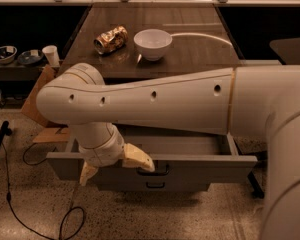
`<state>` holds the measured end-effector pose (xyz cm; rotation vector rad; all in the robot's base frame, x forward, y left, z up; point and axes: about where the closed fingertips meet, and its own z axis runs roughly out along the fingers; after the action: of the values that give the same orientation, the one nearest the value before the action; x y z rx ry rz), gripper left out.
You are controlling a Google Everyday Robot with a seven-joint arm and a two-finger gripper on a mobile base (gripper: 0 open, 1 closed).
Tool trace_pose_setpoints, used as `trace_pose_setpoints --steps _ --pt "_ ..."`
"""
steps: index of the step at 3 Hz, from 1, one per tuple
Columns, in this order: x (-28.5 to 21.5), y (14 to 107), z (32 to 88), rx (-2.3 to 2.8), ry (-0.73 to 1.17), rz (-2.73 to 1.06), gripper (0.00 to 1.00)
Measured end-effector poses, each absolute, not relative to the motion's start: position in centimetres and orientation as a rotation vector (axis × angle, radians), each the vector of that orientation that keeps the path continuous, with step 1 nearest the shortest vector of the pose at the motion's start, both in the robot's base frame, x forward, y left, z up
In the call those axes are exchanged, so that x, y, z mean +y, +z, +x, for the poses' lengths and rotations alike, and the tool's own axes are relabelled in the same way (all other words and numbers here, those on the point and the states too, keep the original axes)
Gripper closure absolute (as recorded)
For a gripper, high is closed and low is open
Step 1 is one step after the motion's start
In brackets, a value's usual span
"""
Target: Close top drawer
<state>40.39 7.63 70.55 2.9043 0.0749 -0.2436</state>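
Note:
The top drawer (205, 167) is a wide grey drawer standing pulled out from under the dark table, its inside showing behind the front. Its small dark bar handle (153, 172) sits at the centre of the front. My gripper (115, 172) hangs from the white arm's wrist right in front of the drawer front, just left of the handle. Its two cream fingers (138, 159) are spread apart and hold nothing. My big white arm (155, 101) crosses the view and hides part of the drawer's back. A lower drawer's handle (155, 185) shows beneath.
On the dark table (200, 54) lie a crushed can (110, 38), a white bowl (153, 43) and a white cable. A paper cup (51, 55) and bowls stand on a low shelf at left. Cardboard (42, 109) leans there. A black cord (65, 219) loops on the floor.

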Motion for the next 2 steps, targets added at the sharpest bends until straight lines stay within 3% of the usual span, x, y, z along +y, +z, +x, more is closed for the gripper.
trace_pose_setpoints --steps 2 --pt "7.9 67.4 40.4 0.116 -0.419 2.888 0.0"
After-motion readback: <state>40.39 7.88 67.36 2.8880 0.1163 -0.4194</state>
